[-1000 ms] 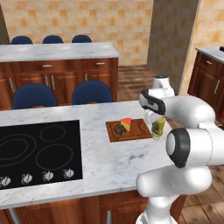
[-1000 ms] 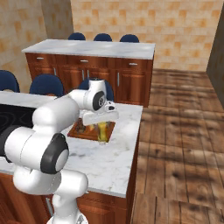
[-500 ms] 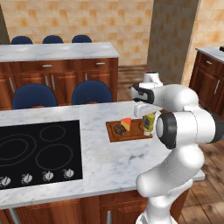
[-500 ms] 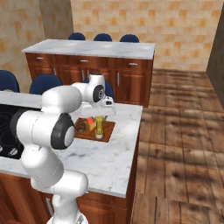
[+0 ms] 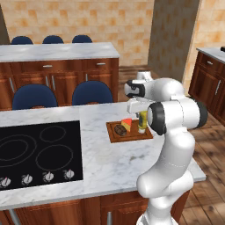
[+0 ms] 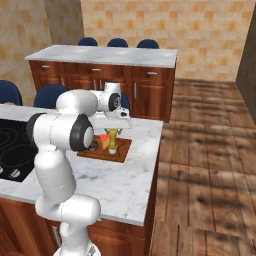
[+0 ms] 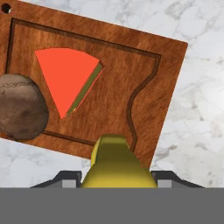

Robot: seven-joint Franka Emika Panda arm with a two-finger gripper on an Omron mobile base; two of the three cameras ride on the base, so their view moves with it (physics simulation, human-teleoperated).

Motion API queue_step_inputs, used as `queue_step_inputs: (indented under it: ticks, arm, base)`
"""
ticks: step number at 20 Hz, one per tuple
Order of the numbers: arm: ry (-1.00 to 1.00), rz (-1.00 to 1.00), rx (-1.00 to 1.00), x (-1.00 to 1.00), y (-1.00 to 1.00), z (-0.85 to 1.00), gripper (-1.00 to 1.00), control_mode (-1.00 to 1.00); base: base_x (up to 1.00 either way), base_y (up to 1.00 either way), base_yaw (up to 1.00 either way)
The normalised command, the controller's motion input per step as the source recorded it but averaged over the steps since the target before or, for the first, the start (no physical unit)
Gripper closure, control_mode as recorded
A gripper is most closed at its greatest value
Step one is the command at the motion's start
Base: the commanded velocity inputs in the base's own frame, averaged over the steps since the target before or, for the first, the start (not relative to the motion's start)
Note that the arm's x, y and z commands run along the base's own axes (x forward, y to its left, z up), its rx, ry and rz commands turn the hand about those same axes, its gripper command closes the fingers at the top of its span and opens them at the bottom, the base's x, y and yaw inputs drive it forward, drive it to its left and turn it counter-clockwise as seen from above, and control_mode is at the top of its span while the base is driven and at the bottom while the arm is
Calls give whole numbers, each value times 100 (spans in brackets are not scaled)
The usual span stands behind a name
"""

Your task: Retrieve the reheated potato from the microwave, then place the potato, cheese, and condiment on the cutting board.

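The reddish-brown cutting board (image 5: pixel 132 135) (image 6: pixel 122 150) (image 7: pixel 131 65) lies on the marble counter. A brown potato (image 5: pixel 120 129) (image 7: pixel 19 107) and an orange-red cheese wedge (image 5: pixel 127 124) (image 6: pixel 104 138) (image 7: pixel 63 78) rest on it. My gripper (image 5: pixel 139 112) (image 6: pixel 114 125) (image 7: pixel 116 179) points down, shut on the yellow condiment bottle (image 5: pixel 142 123) (image 6: pixel 113 140) (image 7: pixel 117 164). The bottle stands upright over the board's right part, beside the cheese. I cannot tell whether its base touches the wood. The microwave is out of view.
A black glass cooktop (image 5: pixel 35 151) with knobs along its front fills the counter's left. Blue chairs (image 5: pixel 91 92) stand behind the counter, and a second island (image 5: pixel 57 52) lies beyond. The counter ends just right of the board (image 6: pixel 155 150).
My gripper has carried the bottle leftward from the board's right edge to over the board, next to the cheese. The arm's elbow swung round. Potato and cheese stayed put.
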Motion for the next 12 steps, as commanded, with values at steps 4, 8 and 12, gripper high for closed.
queue_step_inputs:
  ticks: [4, 8, 12]
  arm:
    - [0, -6, 0, 20, 3, -29, 100, -100]
    - [0, -6, 0, 15, 4, -30, 100, -100]
    - [0, -6, 0, 10, 3, -18, 100, -100]
  base:
    - [0, 0, 0]
    - [0, 0, 0]
    - [0, 0, 0]
